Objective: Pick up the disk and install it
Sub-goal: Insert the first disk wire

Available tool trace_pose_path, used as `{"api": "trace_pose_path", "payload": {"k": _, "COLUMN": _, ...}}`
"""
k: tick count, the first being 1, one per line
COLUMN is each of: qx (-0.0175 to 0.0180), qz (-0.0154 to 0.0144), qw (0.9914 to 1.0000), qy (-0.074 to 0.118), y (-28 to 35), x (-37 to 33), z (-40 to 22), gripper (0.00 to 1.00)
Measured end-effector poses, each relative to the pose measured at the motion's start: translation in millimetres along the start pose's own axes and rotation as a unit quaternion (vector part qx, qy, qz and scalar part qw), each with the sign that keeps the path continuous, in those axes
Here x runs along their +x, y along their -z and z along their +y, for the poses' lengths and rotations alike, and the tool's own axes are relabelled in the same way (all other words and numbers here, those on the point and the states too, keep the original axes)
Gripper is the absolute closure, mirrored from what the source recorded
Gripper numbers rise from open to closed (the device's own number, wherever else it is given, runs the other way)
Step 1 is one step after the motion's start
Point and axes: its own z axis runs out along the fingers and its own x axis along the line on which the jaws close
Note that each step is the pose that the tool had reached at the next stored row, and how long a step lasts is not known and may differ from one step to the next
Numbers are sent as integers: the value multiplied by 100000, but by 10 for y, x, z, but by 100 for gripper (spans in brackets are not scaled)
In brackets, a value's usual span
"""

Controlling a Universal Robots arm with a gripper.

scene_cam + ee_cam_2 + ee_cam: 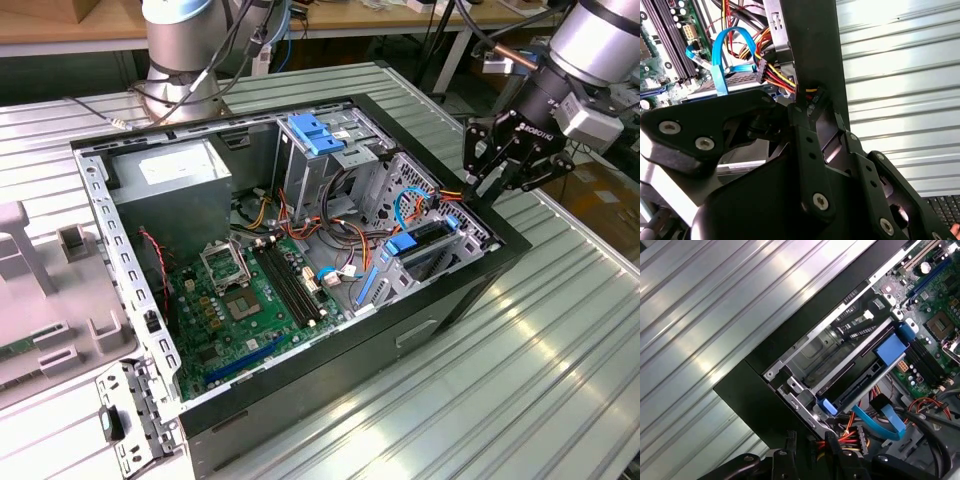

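Note:
The disk (425, 243) stands on edge in the drive bay at the open computer case's (330, 390) corner on the exterior view's right, with blue side rails around it. In the first wrist view the disk (862, 377) lies seated between the bay's metal walls, its connector end facing the cables. My gripper (492, 185) hovers just above and outside that corner, over the case's black rim. Its fingers are open, with a black power plug between them. In the first wrist view my gripper (811, 447) is right beside the bundle of red, yellow and orange power wires (850, 437).
A blue data cable (890, 422) loops next to the bay. Inside the case are a grey power-supply box (170, 190), a blue-latched drive cage (315, 135) and the green motherboard (250, 300). The case rests on a ribbed metal table (520, 380). Grey fixtures (40, 300) stand at the exterior view's left.

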Motion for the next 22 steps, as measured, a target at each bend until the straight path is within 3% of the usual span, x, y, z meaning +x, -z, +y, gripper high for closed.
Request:
{"api": "trace_pose_path", "payload": {"k": 7, "qx": 7, "qz": -10, "qw": 100000, "qy": 1, "y": 0, "x": 12, "z": -12, "gripper": 65}}
{"api": "trace_pose_path", "payload": {"k": 10, "qx": -1, "qz": 1, "qw": 100000, "qy": 0, "y": 2, "x": 14, "z": -13, "gripper": 82}}
{"api": "trace_pose_path", "payload": {"k": 17, "qx": 17, "qz": -17, "qw": 100000, "qy": 3, "y": 2, "x": 18, "z": -18, "gripper": 82}}
{"api": "trace_pose_path", "payload": {"k": 22, "qx": 286, "qz": -271, "qw": 99999, "qy": 30, "y": 26, "x": -16, "z": -38, "gripper": 83}}
